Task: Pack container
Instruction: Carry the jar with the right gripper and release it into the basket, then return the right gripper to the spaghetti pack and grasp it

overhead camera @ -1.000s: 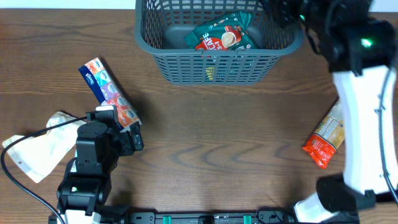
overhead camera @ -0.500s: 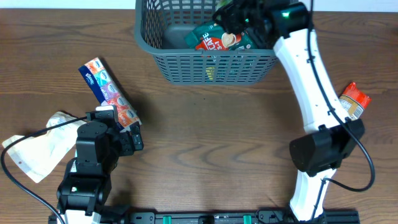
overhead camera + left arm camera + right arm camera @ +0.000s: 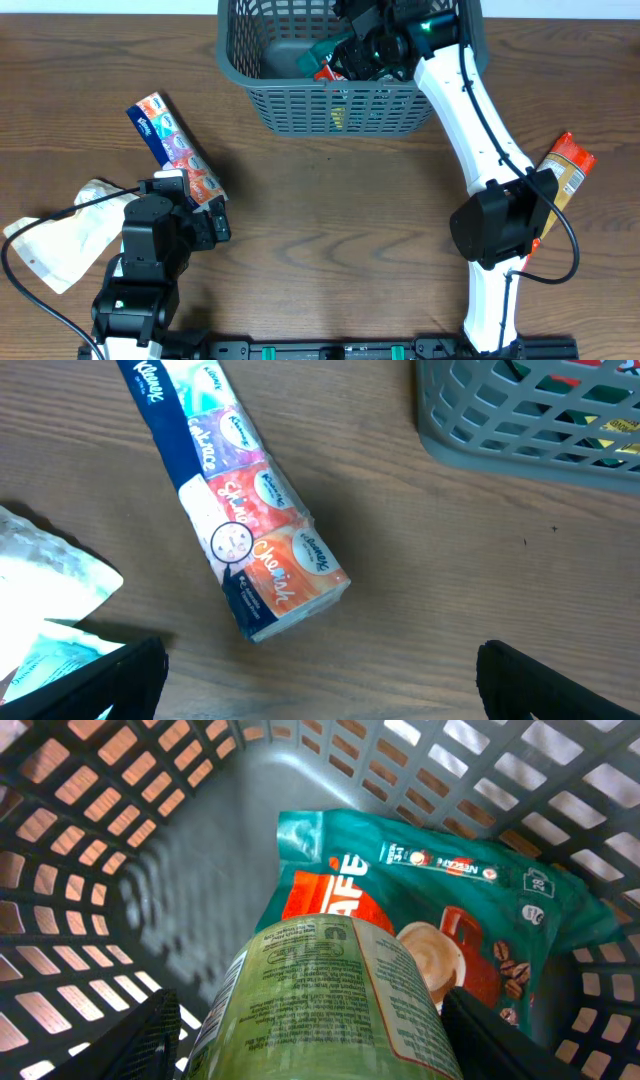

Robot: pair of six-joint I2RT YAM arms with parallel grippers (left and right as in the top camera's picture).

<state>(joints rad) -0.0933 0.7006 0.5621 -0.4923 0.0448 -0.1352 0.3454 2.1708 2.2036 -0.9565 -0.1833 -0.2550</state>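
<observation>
Gripping a green-labelled can (image 3: 320, 985), the right end effector (image 3: 320, 1055) hangs inside the container (image 3: 340, 112) (left end effector (image 3: 322, 688) spread wide).

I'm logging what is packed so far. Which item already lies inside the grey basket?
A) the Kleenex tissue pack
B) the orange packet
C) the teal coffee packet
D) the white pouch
C: the teal coffee packet lies on the container floor, below the green-labelled can in the right claw; the tissue pack, white pouch and orange packet are on the table outside.
</observation>
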